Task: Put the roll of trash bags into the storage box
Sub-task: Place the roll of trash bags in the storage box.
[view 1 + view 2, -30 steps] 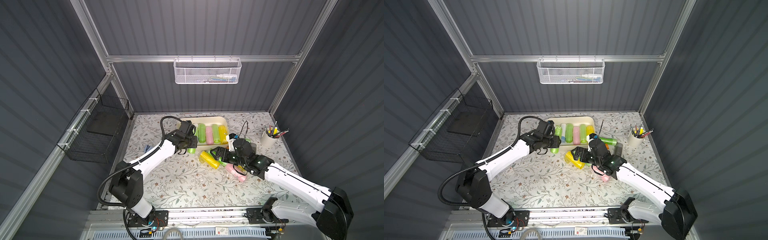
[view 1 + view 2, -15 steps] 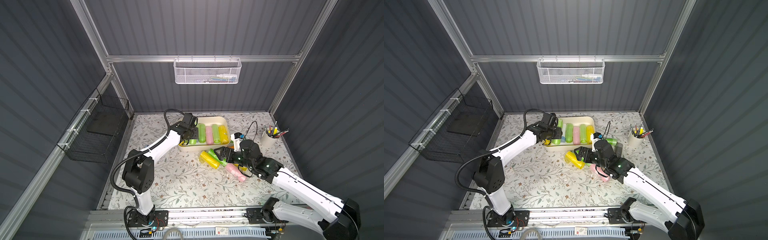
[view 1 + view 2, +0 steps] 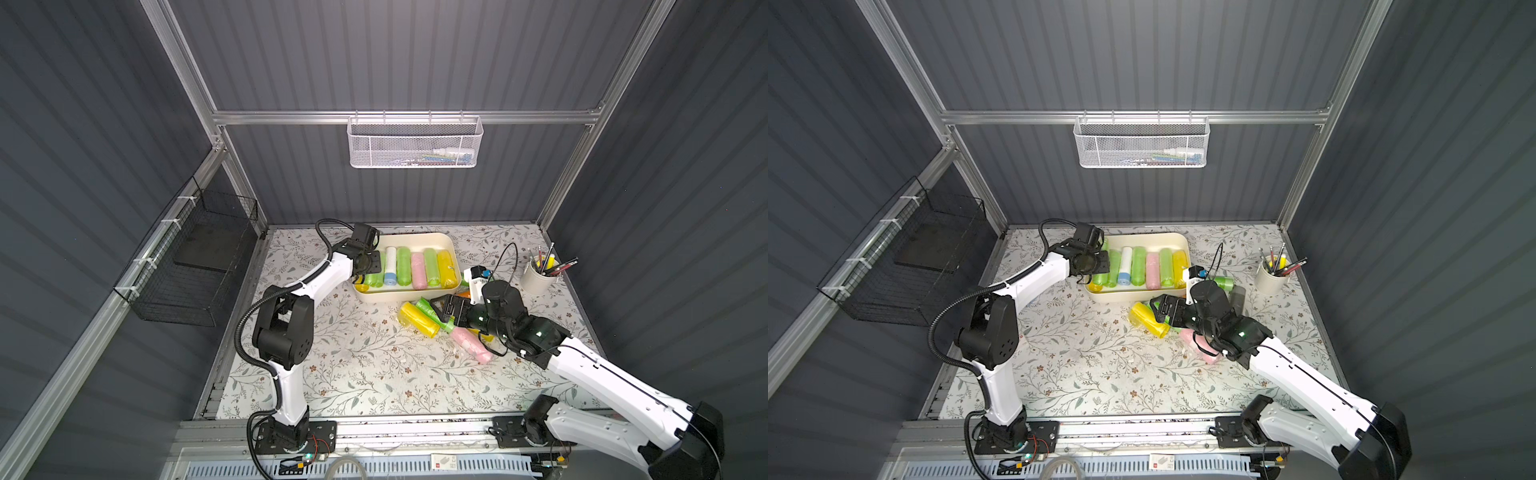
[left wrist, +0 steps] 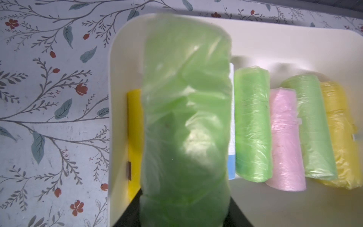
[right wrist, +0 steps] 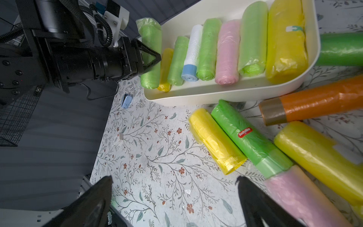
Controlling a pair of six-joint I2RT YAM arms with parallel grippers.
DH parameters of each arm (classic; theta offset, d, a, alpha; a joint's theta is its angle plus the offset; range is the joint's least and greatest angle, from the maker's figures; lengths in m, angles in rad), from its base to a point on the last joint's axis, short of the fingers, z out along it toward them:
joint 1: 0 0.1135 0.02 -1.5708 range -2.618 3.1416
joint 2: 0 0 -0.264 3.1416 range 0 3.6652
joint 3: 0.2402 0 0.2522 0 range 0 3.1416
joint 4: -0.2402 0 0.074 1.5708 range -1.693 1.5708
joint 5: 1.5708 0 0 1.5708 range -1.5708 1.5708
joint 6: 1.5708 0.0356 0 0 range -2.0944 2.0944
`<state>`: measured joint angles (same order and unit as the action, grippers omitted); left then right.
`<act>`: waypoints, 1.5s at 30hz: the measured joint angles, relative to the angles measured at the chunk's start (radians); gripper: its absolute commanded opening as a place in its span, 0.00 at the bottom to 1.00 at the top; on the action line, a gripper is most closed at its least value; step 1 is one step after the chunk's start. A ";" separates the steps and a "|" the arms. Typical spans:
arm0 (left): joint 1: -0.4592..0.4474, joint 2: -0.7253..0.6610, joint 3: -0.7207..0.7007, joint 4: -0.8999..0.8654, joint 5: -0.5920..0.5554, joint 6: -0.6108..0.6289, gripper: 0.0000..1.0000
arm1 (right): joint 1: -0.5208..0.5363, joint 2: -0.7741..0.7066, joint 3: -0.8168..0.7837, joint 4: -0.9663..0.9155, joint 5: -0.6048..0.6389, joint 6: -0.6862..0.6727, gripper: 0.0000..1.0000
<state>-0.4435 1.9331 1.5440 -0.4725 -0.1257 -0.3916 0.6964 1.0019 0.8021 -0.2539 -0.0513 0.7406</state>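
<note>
A crinkled pale-green cylindrical roll [image 4: 186, 118] is clamped by the left gripper [image 3: 369, 266] over the left end of the smooth, round-cornered cream storage box [image 3: 399, 296]. The right gripper [image 5: 174, 182] is held spread, empty.

Bright even light; nearest green roll [image 4: 186, 121] blurred.

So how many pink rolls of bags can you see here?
2. One pink roll lies in the storage box; the other pink roll lies on the table near it, partly under the right arm. Others may be hidden there.
</note>
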 measured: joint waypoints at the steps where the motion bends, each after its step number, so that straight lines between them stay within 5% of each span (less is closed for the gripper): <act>1: 0.000 0.004 0.000 0.001 -0.004 0.000 0.48 | 0.000 0.000 -0.004 0.001 0.000 0.000 0.99; 45: -0.001 0.212 0.210 -0.059 -0.145 0.082 0.51 | -0.035 0.005 -0.050 0.015 -0.002 0.011 0.99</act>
<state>-0.4442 2.1448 1.7538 -0.5316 -0.2703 -0.3092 0.6617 1.0069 0.7525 -0.2390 -0.0532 0.7517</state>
